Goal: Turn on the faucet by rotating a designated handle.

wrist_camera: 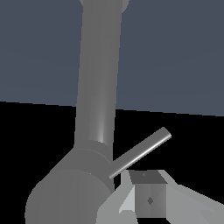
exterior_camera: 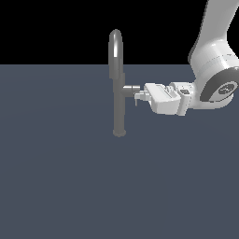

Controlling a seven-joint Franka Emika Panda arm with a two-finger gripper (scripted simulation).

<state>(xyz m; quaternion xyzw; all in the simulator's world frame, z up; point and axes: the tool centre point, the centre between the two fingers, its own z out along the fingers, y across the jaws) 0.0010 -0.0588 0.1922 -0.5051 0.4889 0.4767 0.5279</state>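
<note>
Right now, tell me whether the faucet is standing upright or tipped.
Upright. In the exterior view the faucet rises straight from its round base on the floor, spout arching overhead.

- Faucet [exterior_camera: 119, 93] stands upright on the flat floor [exterior_camera: 56, 186], near the centre of the exterior view, base flange resting on the surface.
- Spout arches over at the top of the column, above the horizon line of the floor.
- Handle [exterior_camera: 131, 88] sticks out sideways from the column toward the exterior view's right, about midway up.
- Gripper [exterior_camera: 139, 96] sits at the outer end of the handle, on the exterior view's right of the faucet, level with the stub.
- Arm extends from the gripper up toward the exterior view's upper right.
- Wrist view: lever rod [wrist_camera: 141, 151] projects from the stub; one fingertip [wrist_camera: 148, 199] lies just beside it.
</note>
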